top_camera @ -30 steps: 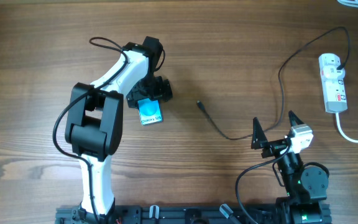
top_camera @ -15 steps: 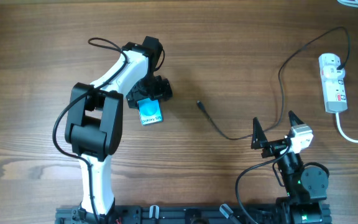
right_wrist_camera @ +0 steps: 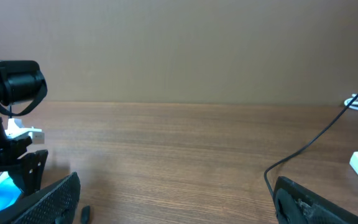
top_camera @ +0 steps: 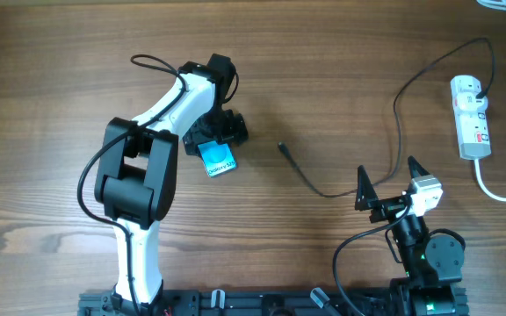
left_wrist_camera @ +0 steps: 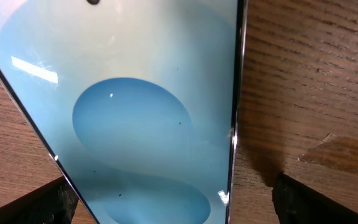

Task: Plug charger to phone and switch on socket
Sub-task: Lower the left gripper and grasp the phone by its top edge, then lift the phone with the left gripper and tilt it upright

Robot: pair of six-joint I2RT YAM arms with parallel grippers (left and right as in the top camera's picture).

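Observation:
The phone (top_camera: pixel 220 159) lies flat on the wooden table, its cyan screen (left_wrist_camera: pixel 142 112) filling the left wrist view. My left gripper (top_camera: pixel 215 140) is open and straddles the phone's far end, one finger (left_wrist_camera: pixel 55 202) at its left edge and the other (left_wrist_camera: pixel 303 199) a gap away from its right edge. The charger's black cable (top_camera: pixel 400 114) runs from the socket (top_camera: pixel 470 117) at the far right and ends in a small connector (top_camera: pixel 283 147) lying on the table at centre. My right gripper (top_camera: pixel 387 173) stands open and empty, near the cable's low bend.
A thick white cord (top_camera: pixel 499 189) loops from the socket off the right edge. In the right wrist view the connector (right_wrist_camera: pixel 86 213) lies by the left finger and the cable (right_wrist_camera: pixel 309 146) rises at right. The arm bases sit along the front edge.
The left gripper has shifted slightly right, and the phone has moved right and turned a little with it. The right arm has not moved.

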